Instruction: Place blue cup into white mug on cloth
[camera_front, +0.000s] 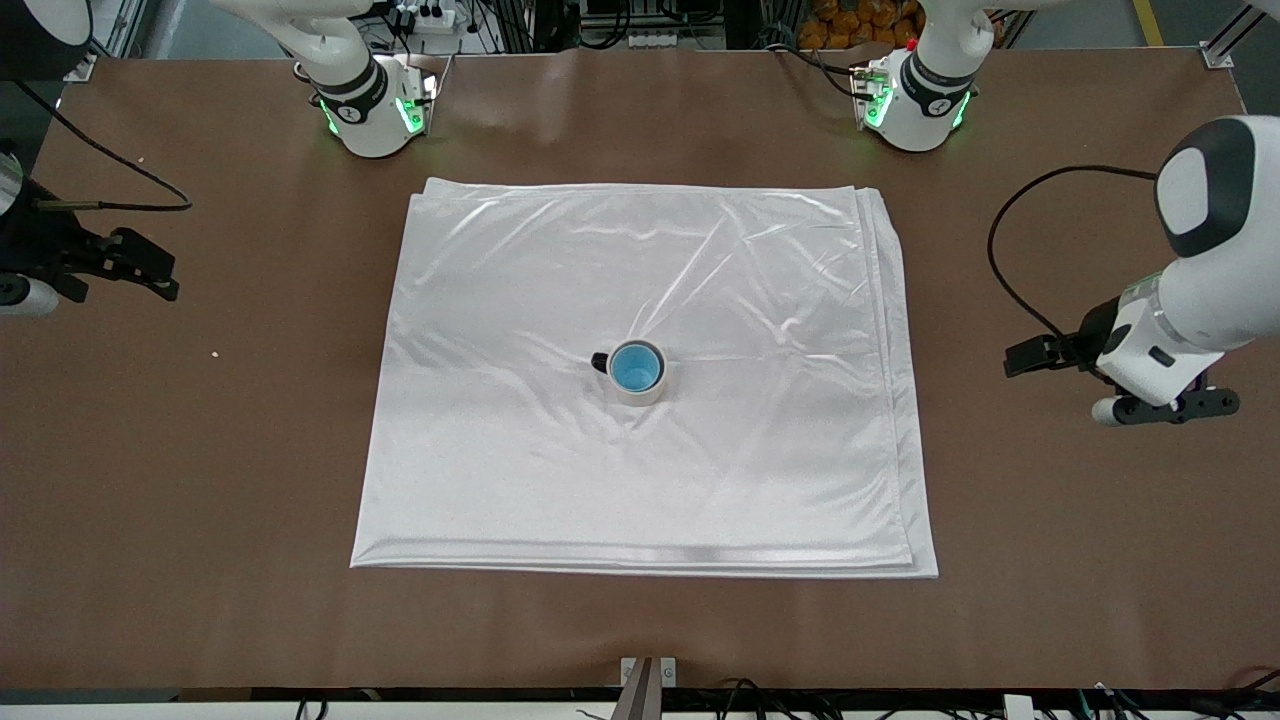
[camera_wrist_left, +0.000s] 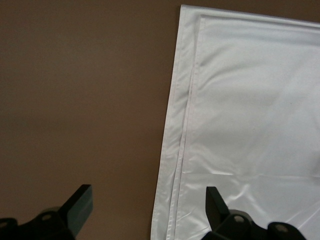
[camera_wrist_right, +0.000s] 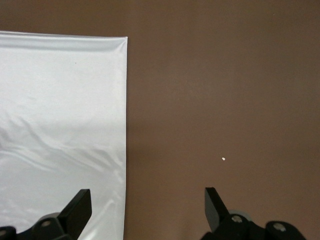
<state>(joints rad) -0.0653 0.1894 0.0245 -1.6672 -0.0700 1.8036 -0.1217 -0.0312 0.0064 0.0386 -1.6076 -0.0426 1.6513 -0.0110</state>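
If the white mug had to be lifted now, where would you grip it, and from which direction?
Probably from straight above, fingers across the outer wall of the white mug, clear of its dark handle stub. It stands upright on the cloth with the blue cup filling its inside.

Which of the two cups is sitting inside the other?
The blue cup: it sits nested inside the white mug, whose cream wall and dark handle stub surround it.

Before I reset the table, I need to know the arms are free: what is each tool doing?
Left tool: open, holding nothing, over the cloth's edge.
Right tool: open, holding nothing, over the cloth's edge.
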